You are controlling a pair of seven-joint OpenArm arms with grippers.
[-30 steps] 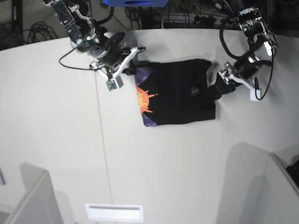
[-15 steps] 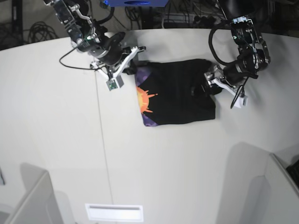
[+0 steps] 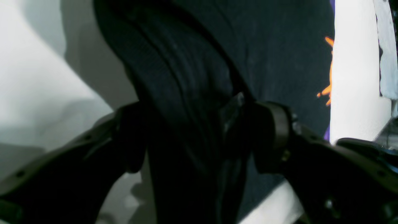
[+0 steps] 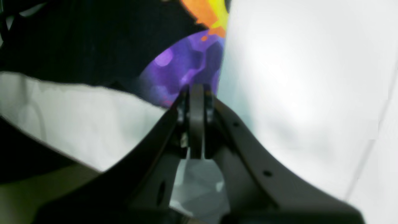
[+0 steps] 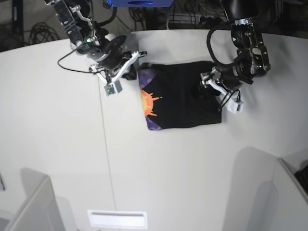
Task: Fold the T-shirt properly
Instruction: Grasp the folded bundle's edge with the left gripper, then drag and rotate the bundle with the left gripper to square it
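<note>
The black T-shirt [image 5: 180, 103] lies partly folded on the white table, with its purple and orange sun print [image 5: 149, 103] showing along its left edge. My left gripper [image 5: 208, 88] is over the shirt's right part. In the left wrist view it [image 3: 199, 137] is open over a thick bunched fold of the black cloth [image 3: 264, 46]. My right gripper [image 5: 134, 71] is at the shirt's top left corner. In the right wrist view it [image 4: 196, 90] is shut above the purple printed edge [image 4: 177, 68].
The white table [image 5: 57, 144] has a thin seam [image 5: 108, 159] running front to back. Grey dividers stand at the front left [image 5: 33, 202] and front right [image 5: 269, 192]. A white slot plate [image 5: 117, 219] lies at the front edge. Cables and a blue box [image 5: 139, 2] sit behind.
My left gripper has moved left from the shirt's right edge onto the shirt. My right gripper has shifted slightly left at the top left corner.
</note>
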